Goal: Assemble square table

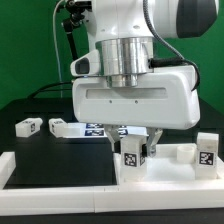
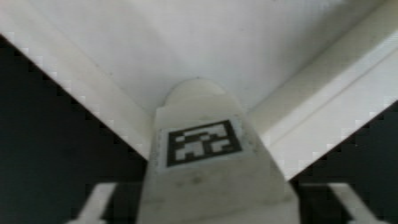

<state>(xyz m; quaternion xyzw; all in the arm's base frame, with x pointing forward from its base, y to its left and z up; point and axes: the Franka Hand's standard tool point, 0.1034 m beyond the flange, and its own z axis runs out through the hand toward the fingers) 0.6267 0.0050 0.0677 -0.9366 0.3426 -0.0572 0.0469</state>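
Note:
My gripper [image 1: 133, 147] hangs over the white square slab [image 1: 165, 171] at the front right of the exterior view. A white leg [image 1: 132, 158] with black-and-white tags stands upright on the slab between my fingers. In the wrist view the leg [image 2: 201, 145] fills the middle, with its tag facing the camera and the slab [image 2: 107, 70] behind it. My gripper [image 2: 217, 206] is open, and a black finger pad shows between each finger and the leg. Two loose legs [image 1: 27, 126] [image 1: 65, 127] lie at the exterior view's left, and another [image 1: 207, 151] stands at its right.
The long white border rail [image 1: 50, 173] runs along the front and left of the black table. The marker board [image 1: 95, 130] lies behind my gripper. A small white cylinder [image 1: 183, 153] sits by the right leg. Cables hang at the back left.

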